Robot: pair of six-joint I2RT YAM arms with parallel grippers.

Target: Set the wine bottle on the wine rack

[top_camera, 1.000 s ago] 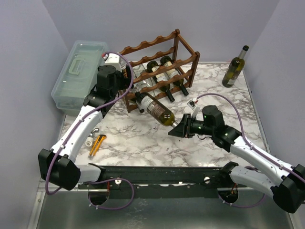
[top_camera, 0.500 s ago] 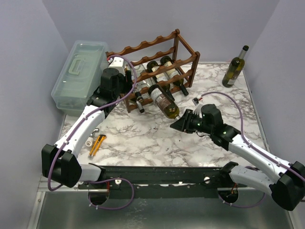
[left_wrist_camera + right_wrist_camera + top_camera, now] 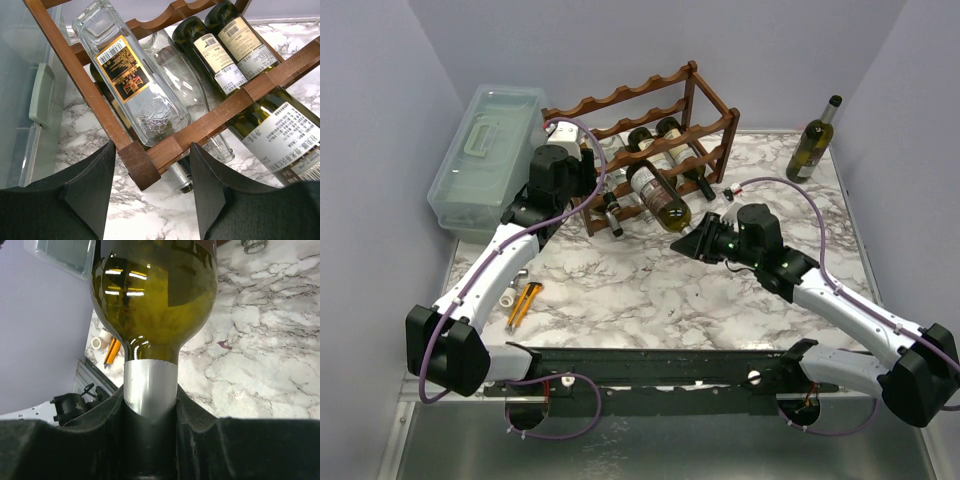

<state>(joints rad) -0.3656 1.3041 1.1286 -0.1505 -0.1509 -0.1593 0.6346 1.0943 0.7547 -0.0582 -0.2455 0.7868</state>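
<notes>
bottle: the wine bottle [image 3: 655, 195] is off the surface [image 3: 650, 290], lying nearly flat with its base towards the wine rack [image 3: 715, 92] and its neck pointing back at the right arm

right gripper: the right gripper [image 3: 150, 395] is clamped on the silver foil of the neck, so that arm is carrying the whole bottle

left gripper: the left gripper [image 3: 152, 155] has a finger on each side of the rack's lower front corner post. It looks like it's there to keep the rack from sliding, but whether it's actually squeezing the wood or just sitting close can't be told.

how far in: from the left wrist view, the white-labelled body goes in under the front rail that runs above the two dark bottles [image 3: 225, 45], so it's probably headed for the bottom tier (how deep the base has got is hidden behind the wood)

already racked: those two dark bottles plus a clear square bottle [image 3: 130, 75] beside them

done so far: bottle picked up, turned sideways, lined up and started into the rack

still to do: push it in until it rests in the scallops of both rails, then let go of the neck and back out

not touched: another wine bottle [image 3: 815, 140] stands at the far right of the surface, well away from both arms
</notes>
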